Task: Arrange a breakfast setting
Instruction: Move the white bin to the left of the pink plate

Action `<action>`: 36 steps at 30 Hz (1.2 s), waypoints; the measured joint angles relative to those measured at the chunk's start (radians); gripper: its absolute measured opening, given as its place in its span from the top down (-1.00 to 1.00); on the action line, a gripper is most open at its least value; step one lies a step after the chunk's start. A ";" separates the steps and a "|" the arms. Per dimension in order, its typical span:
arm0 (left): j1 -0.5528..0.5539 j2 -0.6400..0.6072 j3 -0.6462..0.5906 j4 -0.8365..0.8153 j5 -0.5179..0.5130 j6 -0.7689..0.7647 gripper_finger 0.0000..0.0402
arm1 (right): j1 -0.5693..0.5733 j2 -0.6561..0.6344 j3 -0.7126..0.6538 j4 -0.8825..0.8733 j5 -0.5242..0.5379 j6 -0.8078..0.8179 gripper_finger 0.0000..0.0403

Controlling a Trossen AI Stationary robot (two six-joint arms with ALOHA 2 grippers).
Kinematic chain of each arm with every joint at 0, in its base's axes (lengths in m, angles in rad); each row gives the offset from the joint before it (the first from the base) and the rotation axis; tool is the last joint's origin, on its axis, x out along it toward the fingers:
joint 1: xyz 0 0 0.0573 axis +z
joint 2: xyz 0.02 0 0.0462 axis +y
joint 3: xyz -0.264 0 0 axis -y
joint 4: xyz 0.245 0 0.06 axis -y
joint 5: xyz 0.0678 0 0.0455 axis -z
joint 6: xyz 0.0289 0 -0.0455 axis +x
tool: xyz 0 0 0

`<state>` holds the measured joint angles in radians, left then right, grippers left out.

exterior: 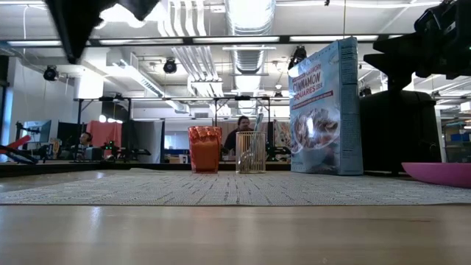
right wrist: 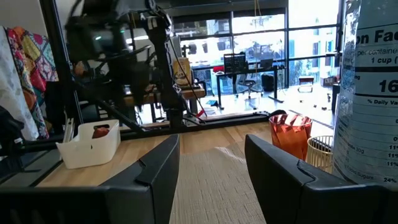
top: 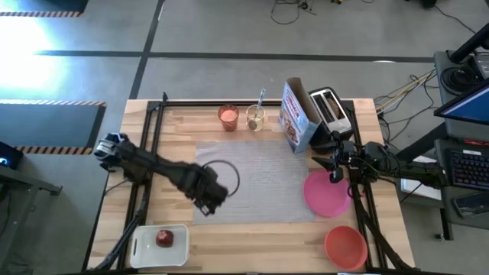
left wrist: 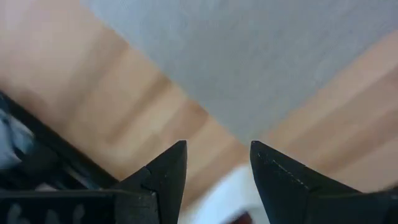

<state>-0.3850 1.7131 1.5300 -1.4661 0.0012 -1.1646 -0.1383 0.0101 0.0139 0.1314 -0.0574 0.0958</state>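
Left end effector (top: 208, 200) hovers released over the grey mat (top: 263, 179); right end effector (top: 335, 169), released, above pink plate (top: 327, 193).

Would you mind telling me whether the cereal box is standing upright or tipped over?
Upright: the cereal box stands tall on the table in the low view.

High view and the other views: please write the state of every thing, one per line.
left gripper: open, empty, above mat edge
right gripper: open, empty
cereal box: upright
pink plate: empty
bowl: empty
apple: in white tray
spoon: standing in holder
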 joint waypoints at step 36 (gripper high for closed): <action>-0.237 0.008 -0.316 0.489 0.276 -0.630 0.02 | 0.000 0.000 0.000 0.000 0.000 0.000 0.15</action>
<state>-0.6224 1.7214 1.2139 -0.9767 0.2773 -1.7948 -0.1383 0.0099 0.0138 0.1314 -0.0570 0.0956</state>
